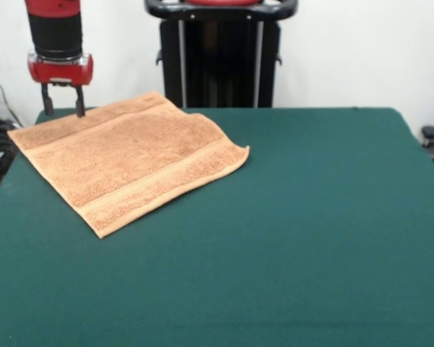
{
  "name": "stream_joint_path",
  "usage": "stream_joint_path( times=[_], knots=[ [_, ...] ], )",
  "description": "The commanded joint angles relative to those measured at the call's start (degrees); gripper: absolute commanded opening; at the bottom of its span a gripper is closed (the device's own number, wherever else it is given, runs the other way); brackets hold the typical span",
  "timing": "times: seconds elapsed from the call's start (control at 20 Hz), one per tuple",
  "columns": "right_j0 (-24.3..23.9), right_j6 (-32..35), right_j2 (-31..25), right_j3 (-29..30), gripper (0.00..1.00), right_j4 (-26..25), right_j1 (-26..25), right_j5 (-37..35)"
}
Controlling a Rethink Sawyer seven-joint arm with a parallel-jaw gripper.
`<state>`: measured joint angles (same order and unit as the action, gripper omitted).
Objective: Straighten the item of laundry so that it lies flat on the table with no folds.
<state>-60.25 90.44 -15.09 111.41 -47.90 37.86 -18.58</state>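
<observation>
1 tan-orange towel (126, 163) lies spread on the green counter (311, 231), turned diamond-wise, with 2 woven bands visible and its right corner slightly curled up. 1 pincer (64, 110) hangs released at the towel's far edge, its 2 fingers apart, gripping nothing.

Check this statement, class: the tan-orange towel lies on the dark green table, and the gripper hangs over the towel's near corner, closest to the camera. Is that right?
Not quite. The front view shows the gripper at the towel's far edge, towards the robot's side, not over its near corner. The rest holds: the tan-orange towel lies on the dark green table.
</observation>
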Motion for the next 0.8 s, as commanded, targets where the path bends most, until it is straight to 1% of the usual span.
stream_joint_path(
  times=[0.05,0.25,0.5,0.6,0.7,0.8],
  knots=[
    [3.4,-2.1,-4.9,3.0,1.00,-2.6,-3.2,0.1],
    [7.0,2.6,-3.4,3.2,1.00,-1.9,-3.4,2.0],
    [12.4,8.6,0.1,3.2,1.00,-1.3,-4.0,6.3],
    [13.9,9.8,1.0,2.8,1.00,-0.6,-4.5,7.3],
    [14.3,9.7,0.9,2.7,1.00,0.5,-4.3,6.9],
    [15.6,10.7,1.6,2.8,1.00,1.5,-4.0,7.1]
  ],
)
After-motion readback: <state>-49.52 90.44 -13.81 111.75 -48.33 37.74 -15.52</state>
